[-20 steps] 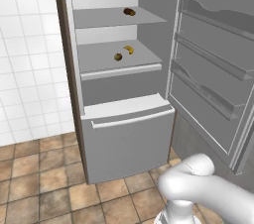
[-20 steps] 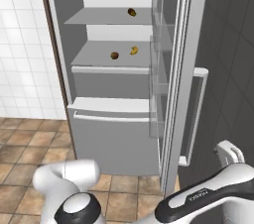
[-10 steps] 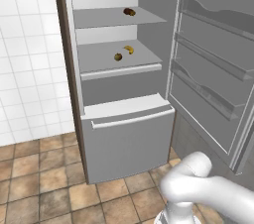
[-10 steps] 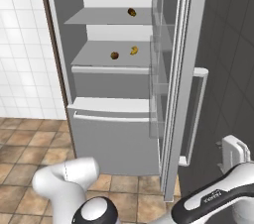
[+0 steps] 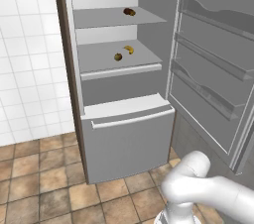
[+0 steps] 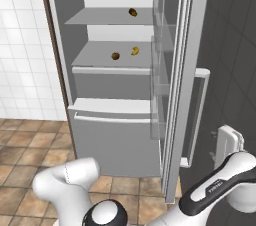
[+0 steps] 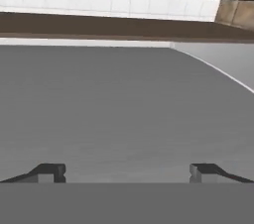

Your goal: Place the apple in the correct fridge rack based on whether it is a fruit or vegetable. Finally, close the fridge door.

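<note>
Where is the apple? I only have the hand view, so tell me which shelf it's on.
Observer: The apple lies on the fridge rack, the lower of the two grey shelves, close to a yellow curved fruit.
Operator: Now report the state of the door.
Observer: The fridge door stands wide open, with its rail shelves facing the compartment, so closing it is not yet done.
</note>
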You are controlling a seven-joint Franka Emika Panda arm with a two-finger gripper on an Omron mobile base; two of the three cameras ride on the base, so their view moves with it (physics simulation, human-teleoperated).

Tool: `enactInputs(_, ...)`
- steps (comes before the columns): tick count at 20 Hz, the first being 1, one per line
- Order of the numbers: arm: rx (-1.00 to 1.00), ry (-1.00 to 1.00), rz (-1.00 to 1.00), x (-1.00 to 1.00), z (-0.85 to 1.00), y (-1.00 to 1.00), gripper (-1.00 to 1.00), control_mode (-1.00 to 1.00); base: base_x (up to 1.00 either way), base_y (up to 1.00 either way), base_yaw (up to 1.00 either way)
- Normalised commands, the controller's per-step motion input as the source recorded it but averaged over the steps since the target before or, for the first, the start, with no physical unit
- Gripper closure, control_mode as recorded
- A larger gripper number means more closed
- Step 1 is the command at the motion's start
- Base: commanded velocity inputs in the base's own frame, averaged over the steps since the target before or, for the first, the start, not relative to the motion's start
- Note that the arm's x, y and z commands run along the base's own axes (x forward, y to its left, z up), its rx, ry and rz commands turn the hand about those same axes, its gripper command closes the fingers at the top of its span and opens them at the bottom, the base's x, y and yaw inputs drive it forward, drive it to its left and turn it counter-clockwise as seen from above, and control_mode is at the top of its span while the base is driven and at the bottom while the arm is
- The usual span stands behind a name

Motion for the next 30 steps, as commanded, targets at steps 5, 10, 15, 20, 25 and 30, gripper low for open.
enactInputs(5, 0.17, 0.01, 0.03, 0.59, -0.09, 0.02, -1.00, -1.00, 0.00, 0.00, 0.00)
enactInputs(10, 0.20, 0.00, 0.04, 0.59, 0.00, 0.00, -1.00, -1.00, 0.00, 0.00, 0.00)
enactInputs(15, 0.17, 0.00, 0.10, 0.39, -0.01, 0.03, -1.00, -1.00, 0.00, 0.00, 0.00)
enactInputs(20, 0.02, 0.00, 0.28, -0.37, -0.28, 0.72, -1.00, -1.00, 0.00, 0.00, 0.00)
enactInputs(25, 0.00, 0.00, 0.30, -0.17, -0.36, 1.00, -1.00, -1.00, 0.00, 0.00, 0.00)
enactInputs(30, 0.00, -0.03, 0.22, 0.05, -0.14, 1.00, -1.00, -1.00, 0.00, 0.00, 0.00)
